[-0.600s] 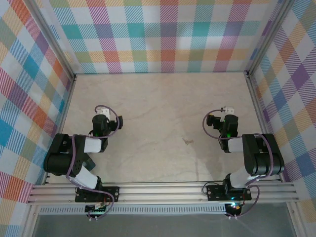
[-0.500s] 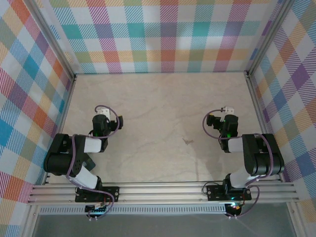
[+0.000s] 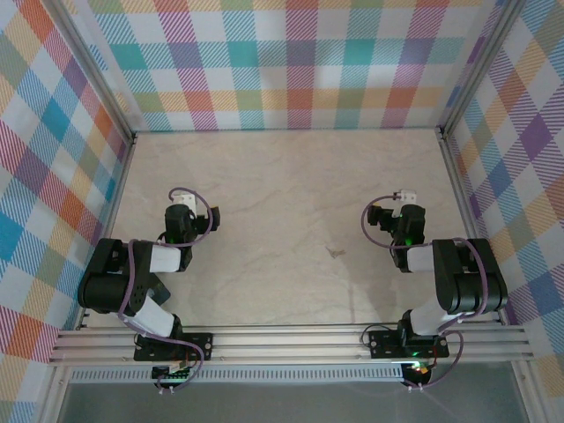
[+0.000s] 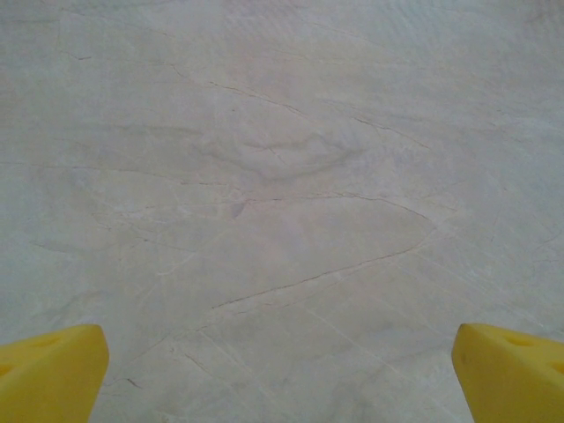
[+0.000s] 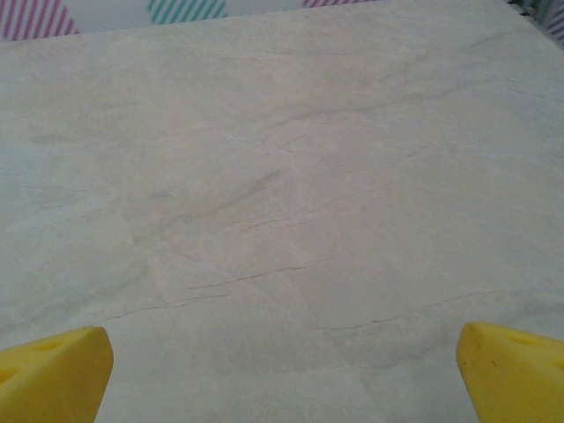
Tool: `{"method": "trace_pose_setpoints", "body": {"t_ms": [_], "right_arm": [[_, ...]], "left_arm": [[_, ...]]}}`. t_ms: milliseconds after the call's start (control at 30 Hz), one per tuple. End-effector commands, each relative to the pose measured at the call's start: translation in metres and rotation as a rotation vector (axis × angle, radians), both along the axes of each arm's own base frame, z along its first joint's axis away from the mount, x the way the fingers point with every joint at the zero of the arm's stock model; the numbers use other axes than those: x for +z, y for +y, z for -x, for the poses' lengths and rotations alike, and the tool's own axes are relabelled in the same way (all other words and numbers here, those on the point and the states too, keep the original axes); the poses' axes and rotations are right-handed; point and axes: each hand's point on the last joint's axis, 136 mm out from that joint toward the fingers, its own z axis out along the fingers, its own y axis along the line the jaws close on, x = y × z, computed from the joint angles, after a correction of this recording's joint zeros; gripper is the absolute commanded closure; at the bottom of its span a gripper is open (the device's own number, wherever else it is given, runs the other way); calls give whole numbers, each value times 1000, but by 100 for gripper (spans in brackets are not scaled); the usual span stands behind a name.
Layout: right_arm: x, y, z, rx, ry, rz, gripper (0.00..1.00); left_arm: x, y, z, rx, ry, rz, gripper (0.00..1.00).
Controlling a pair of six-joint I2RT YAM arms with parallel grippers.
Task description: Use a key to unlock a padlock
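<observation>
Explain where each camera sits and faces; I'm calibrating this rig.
Top external: above and behind, looking down on the table; left arm, right arm, a tiny grey object.
Left wrist: on the left arm, facing tabletop; left gripper fingertips spread wide.
Right wrist: likewise, right gripper open, plaid wall ahead.
Shared: all three see the table; top and right wrist see the wall.

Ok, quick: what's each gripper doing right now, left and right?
Left gripper: open, fingers wide apart, holding nothing.
Right gripper: open, fingers wide apart, holding nothing.
</observation>
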Motion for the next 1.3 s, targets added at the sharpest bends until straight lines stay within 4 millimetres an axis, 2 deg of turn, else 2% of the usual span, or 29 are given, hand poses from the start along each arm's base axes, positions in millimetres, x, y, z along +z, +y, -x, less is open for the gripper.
{"method": "trace_pose_setpoints", "body": {"t_ms": [0,600,700,833,933,1067,1167,1267], "right_arm": [[16,13,-10,87,-41,-5,0],[16,14,-9,96,-39,-12,0],[23,14,-11,94,-25,-10,0],[34,24,-8,129,110,-63,2],[45,41,-5,172,187,-116,5],[63,71,2,253,216,-142,6],[77,82,9,275,231,-179,6],[89,96,21,317,262,-186,7]], "left_arm": [[9,2,-5,-6,-37,-1,0],[10,2,-6,-16,-24,7,0],[20,17,-10,82,27,-5,0],[49,35,-18,220,128,-17,0],[64,70,3,547,266,30,0],[76,98,61,881,392,53,0],[88,111,91,1014,441,25,0],[79,120,115,1072,472,109,0]]}}
